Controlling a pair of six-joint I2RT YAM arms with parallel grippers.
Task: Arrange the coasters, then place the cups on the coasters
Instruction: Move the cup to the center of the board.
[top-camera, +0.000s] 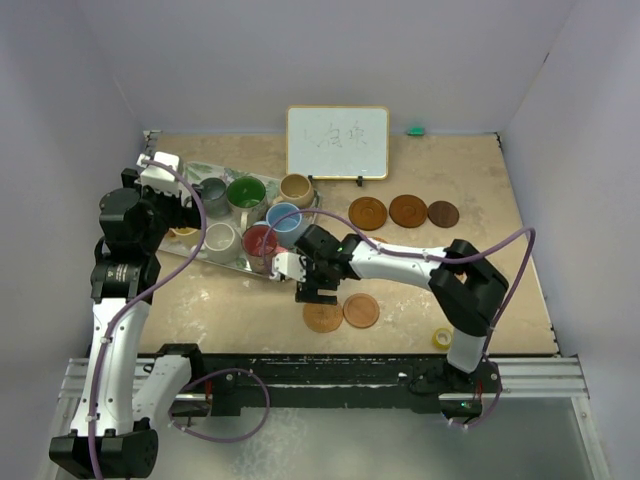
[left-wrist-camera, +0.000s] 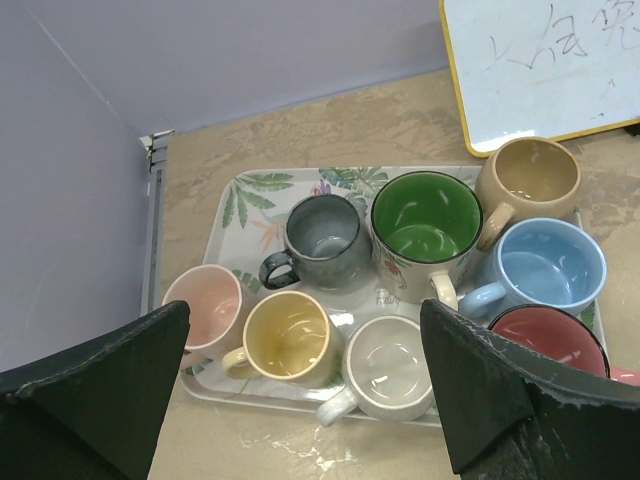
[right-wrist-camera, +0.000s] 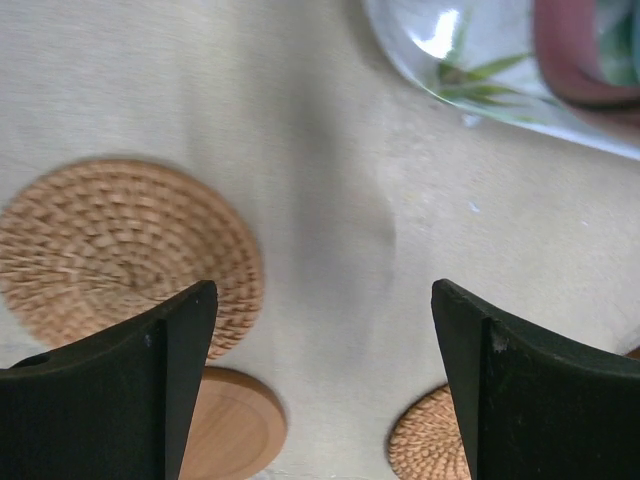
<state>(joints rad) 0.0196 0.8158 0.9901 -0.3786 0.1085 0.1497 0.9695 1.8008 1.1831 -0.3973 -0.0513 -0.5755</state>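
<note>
Several cups stand on the leaf-patterned tray (left-wrist-camera: 250, 195): pink (left-wrist-camera: 205, 305), yellow (left-wrist-camera: 288, 337), white (left-wrist-camera: 390, 365), grey (left-wrist-camera: 322, 238), green (left-wrist-camera: 427, 225), tan (left-wrist-camera: 530, 178), blue (left-wrist-camera: 545, 265) and red (left-wrist-camera: 550, 340). My left gripper (left-wrist-camera: 305, 315) hangs open above the tray's near left side, holding nothing. My right gripper (right-wrist-camera: 320, 295) is open and empty over bare table just off the tray's corner (right-wrist-camera: 500, 70). Below it lie a woven coaster (right-wrist-camera: 120, 250), a smooth wooden coaster (right-wrist-camera: 235, 425) and part of another woven coaster (right-wrist-camera: 430, 440). Three more coasters (top-camera: 407, 210) sit in a row at the back right.
A yellow-framed whiteboard (top-camera: 337, 142) stands at the back of the table. A small yellow tape roll (top-camera: 441, 338) lies near the front right by the right arm's base. A small green object (top-camera: 414, 130) sits at the back edge. Walls close in the left, back and right sides.
</note>
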